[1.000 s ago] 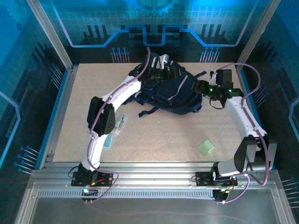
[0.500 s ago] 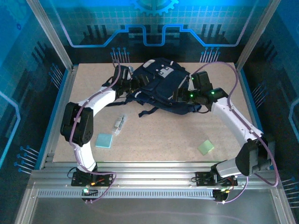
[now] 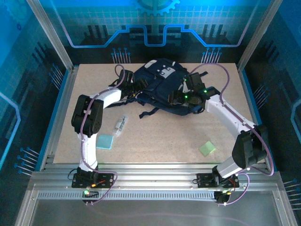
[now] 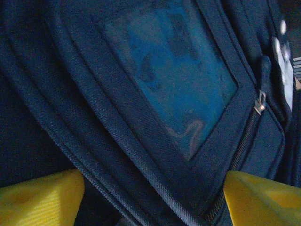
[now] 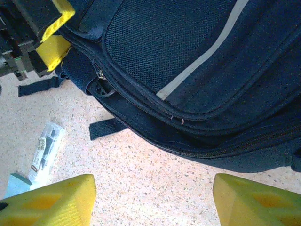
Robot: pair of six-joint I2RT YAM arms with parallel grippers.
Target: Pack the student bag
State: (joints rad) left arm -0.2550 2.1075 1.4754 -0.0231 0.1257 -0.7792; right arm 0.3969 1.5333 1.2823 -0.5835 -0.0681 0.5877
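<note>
And the student bag [image 3: 160, 85] is in clearer view! A second ago it was partly hidden by the left arm. Now it lies spread at the far middle of the worktop [image 3: 164, 136], grey patches facing up.

We see the left tool [image 4: 150, 200] pushed right up against the bag's left side. Its yellow fingers stand apart, with navy fabric and a zip pull [image 4: 259, 104] just ahead and nothing visibly clamped between them.

The right tool [image 5: 153, 200] has swung in from well off to the right. It now hovers at the bag's near right edge, fingers wide apart, with bare worktop and the bag's mesh pocket beneath.

On the near side, the clear packet [image 3: 121, 125], the light blue square [image 3: 105, 141] and the green square [image 3: 207, 149] all lie out in the open, apart from the bag.

So by our reading the bag is laid out flat for loading, and packing proper hasn't begun. The zips look closed to us, and one wants opening next.
</note>
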